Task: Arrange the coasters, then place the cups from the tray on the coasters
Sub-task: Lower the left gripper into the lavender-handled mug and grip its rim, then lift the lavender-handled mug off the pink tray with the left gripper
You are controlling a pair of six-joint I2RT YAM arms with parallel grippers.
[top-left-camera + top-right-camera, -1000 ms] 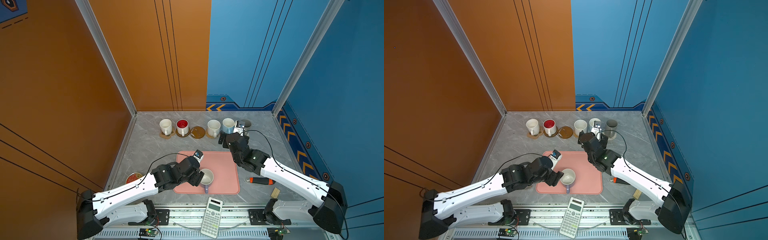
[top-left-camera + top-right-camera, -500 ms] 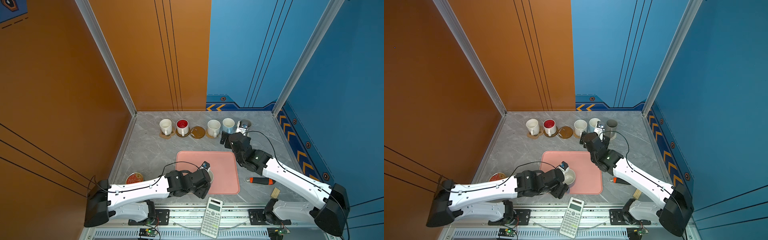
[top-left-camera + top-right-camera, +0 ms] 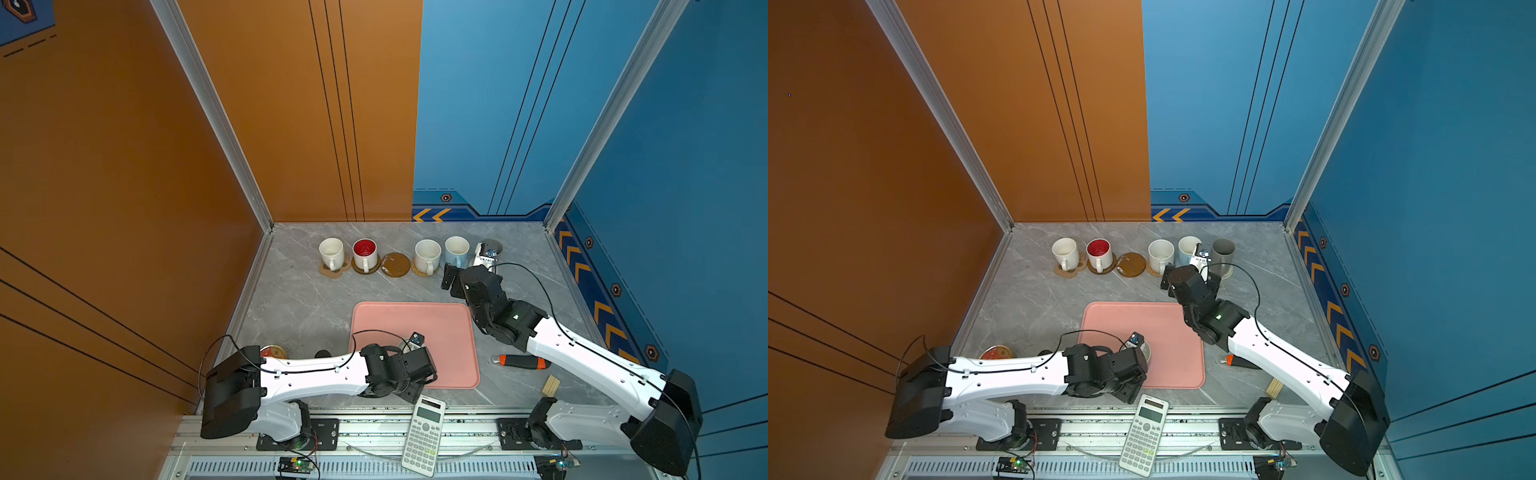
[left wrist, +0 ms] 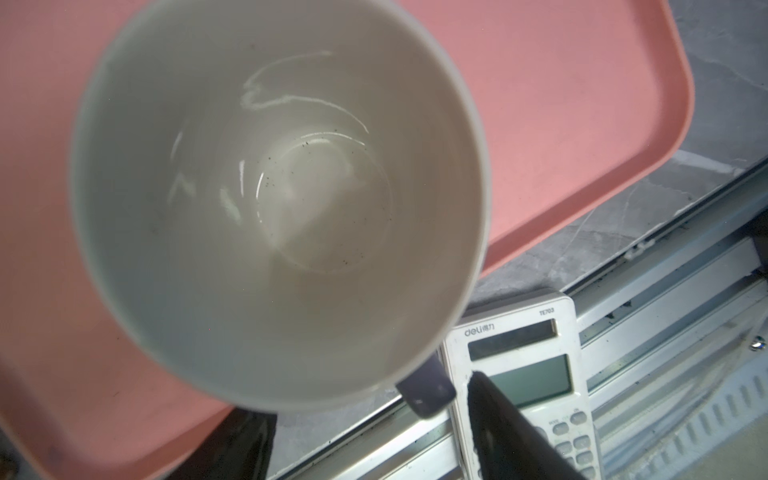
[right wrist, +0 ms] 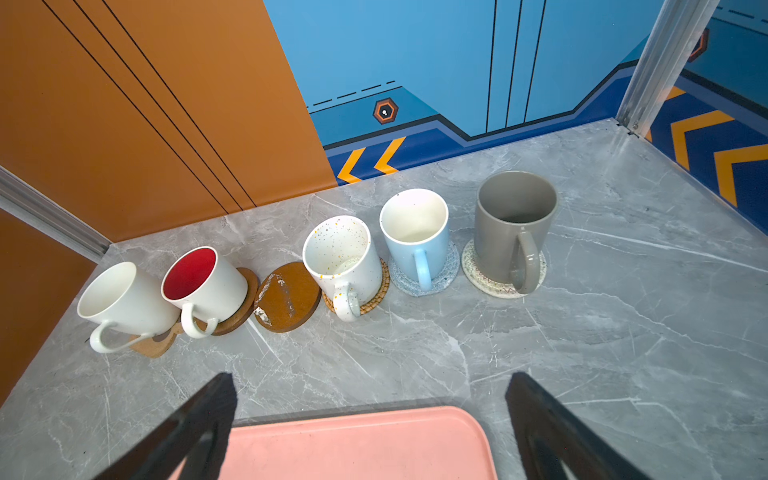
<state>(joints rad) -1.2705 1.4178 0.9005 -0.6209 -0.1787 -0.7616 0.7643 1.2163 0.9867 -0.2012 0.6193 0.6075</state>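
Along the back edge of the counter [image 5: 623,332] runs one row, starting from the left corner: the white mug [image 5: 124,299] on the tan paw-shaped coaster [image 5: 153,345], the red-inside mug [image 5: 203,282] on a covered brown disc [image 5: 245,307], the bare brown disc [image 5: 286,297] with nothing on it, the speckled cream mug [image 5: 340,257] on the rattan coaster [image 5: 376,299], the light blue mug [image 5: 415,232] on the knitted grey-blue coaster [image 5: 440,278], and the grey mug [image 5: 515,220] on the whitish woven coaster [image 5: 478,270]. The pink tray [image 3: 449,332] lies nearer the front edge of the counter. The lavender mug [image 4: 274,199] is at the near left corner of the tray, almost hidden under the left arm in both top views. The left gripper [image 3: 415,386] is over this mug with its jaws spread, and the purple handle is between them. One dark finger [image 4: 498,424] is just beside the handle (I cannot tell if it touches). The right gripper [image 5: 372,378] hangs over the far edge of the tray with its jaws wide apart and holds nothing. A calculator [image 3: 424,440] rests on the front rail, just beside the tray's near edge.
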